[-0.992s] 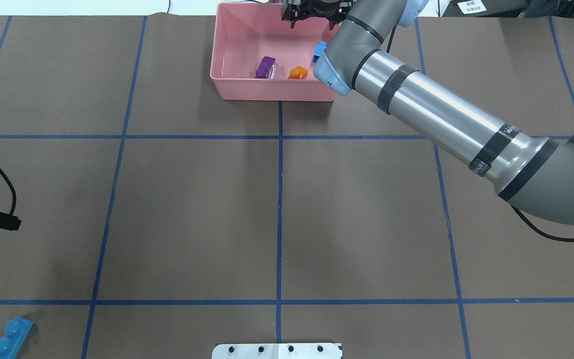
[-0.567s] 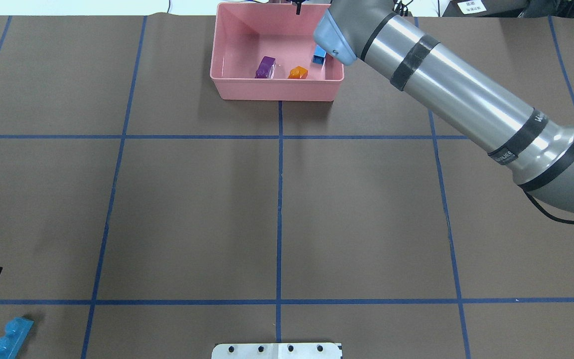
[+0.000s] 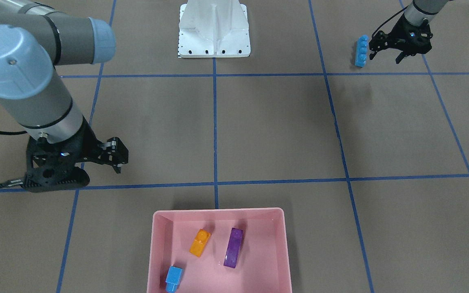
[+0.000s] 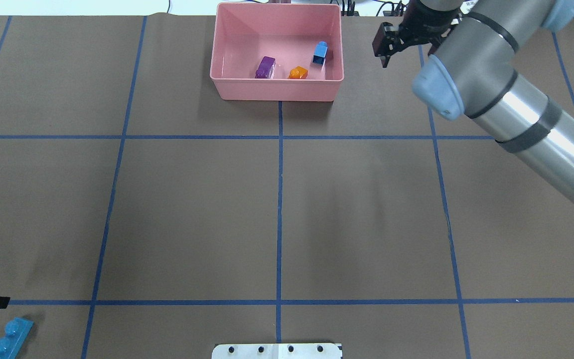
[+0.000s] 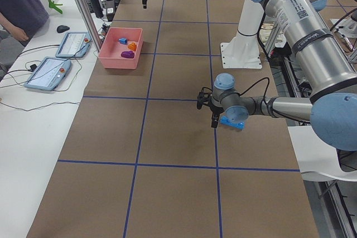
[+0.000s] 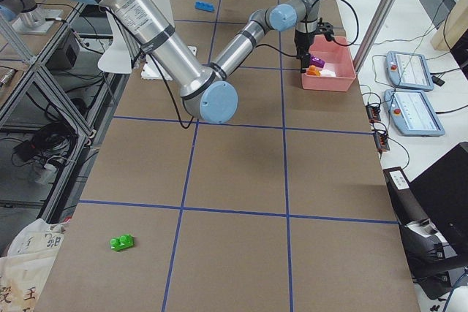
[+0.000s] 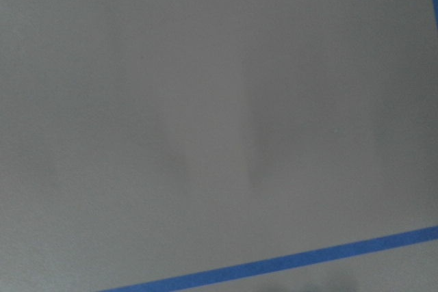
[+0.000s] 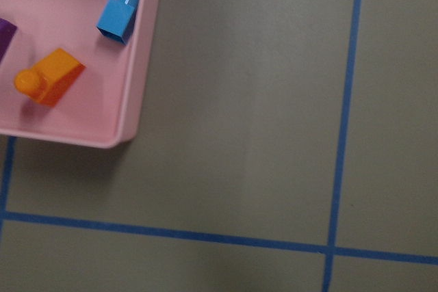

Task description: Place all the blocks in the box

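Observation:
The pink box (image 4: 277, 92) stands at the table's far edge and also shows in the front view (image 3: 218, 211). In it lie the orange brick (image 4: 298, 73), the long purple brick (image 4: 265, 67) and the small light blue brick (image 4: 320, 52). My right gripper (image 4: 385, 50) hangs open and empty above the table, just right of the box. The long light blue brick (image 3: 361, 51) lies near my base on the left. My left gripper (image 3: 384, 59) is open close beside it, not around it. The green brick (image 6: 122, 242) lies far off on my right.
The white robot base (image 3: 214, 28) stands at the near middle edge. Blue tape lines (image 4: 279, 199) cross the brown table cover. A side table with tablets (image 5: 72, 43) and an operator (image 5: 17, 4) lie beyond the box.
My right arm has drawn back from over the box and swung to its right; the small light blue brick stays in the box. My left gripper has moved back towards the long light blue brick.

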Available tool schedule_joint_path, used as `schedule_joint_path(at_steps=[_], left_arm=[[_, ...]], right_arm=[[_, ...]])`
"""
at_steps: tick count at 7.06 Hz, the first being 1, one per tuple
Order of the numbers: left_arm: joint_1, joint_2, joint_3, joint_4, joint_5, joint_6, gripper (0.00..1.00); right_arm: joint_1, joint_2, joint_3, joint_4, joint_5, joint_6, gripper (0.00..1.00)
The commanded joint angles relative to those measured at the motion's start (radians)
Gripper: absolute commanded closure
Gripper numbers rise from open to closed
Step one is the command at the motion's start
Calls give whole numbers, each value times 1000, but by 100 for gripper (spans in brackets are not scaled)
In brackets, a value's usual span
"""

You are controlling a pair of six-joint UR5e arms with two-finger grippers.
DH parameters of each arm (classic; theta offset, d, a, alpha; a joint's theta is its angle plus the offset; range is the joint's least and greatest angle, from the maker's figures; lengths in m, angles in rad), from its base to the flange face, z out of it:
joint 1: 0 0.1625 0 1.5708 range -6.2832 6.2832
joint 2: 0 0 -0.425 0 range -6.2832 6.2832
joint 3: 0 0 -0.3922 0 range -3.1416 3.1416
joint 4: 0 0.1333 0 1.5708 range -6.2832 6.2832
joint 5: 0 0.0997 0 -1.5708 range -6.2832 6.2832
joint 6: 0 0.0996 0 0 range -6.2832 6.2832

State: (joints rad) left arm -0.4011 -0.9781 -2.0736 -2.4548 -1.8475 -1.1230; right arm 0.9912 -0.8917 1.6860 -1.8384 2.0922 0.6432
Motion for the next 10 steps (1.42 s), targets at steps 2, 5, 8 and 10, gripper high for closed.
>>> schedule_joint_path(at_steps=[2,5,8,10], left_arm=[[151,1,-13,-3,74,-64,0],[220,1,-8,-1,93,-63,0],[271,7,6,5,94,-64,0],[280,7,6,4,93,-64,8]], right_arm=[[26,-273,175,-16,20,-172,0],[75,-404,205,-28,133,-247,0],[76,-450,221,-27,134,-263,0],[78,-505,253,-28,134,-264,0]])
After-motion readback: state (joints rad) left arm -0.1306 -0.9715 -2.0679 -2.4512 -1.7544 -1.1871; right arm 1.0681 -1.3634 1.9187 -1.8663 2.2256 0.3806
